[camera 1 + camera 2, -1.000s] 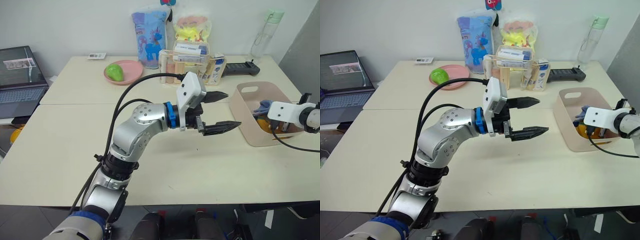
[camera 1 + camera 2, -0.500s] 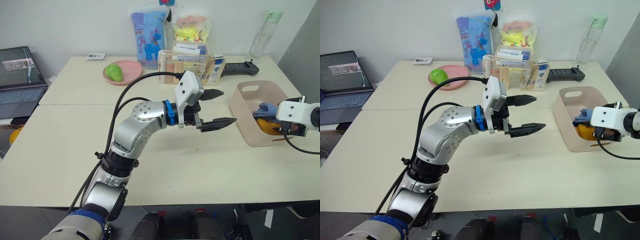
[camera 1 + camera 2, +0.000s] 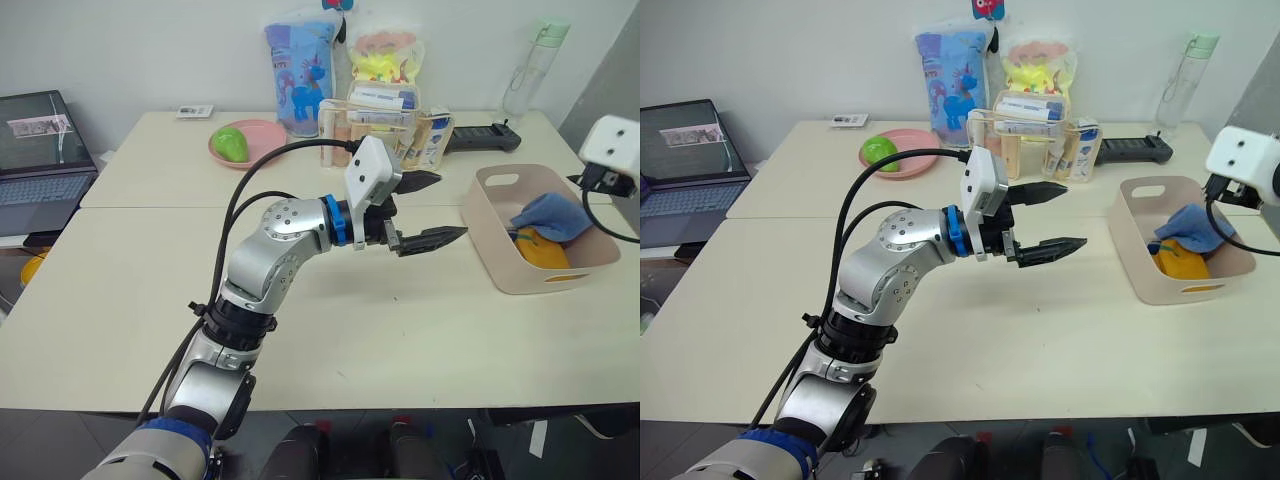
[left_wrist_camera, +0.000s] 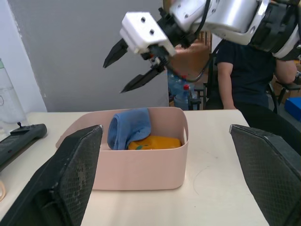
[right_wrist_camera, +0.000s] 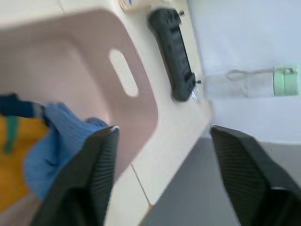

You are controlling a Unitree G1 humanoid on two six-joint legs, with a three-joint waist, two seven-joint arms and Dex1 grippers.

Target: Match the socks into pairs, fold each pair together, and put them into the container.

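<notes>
The pale pink container stands at the table's right end. Inside it a light blue sock lies draped over a mustard yellow sock. A dark navy edge shows beside them in the right wrist view. My right gripper hangs above the container's far side, open and empty. My left gripper hovers over the middle of the table, left of the container, pointing at it. It is open with nothing between its fingers.
Along the table's back stand a pink plate with a green fruit, a clear organiser of bottles, two snack bags, a black controller and a water bottle. A laptop sits far left. A person sits behind the container.
My right gripper has risen up out of the container, and the light blue sock now lies spread inside it. My left gripper drifted slightly back toward the left.
</notes>
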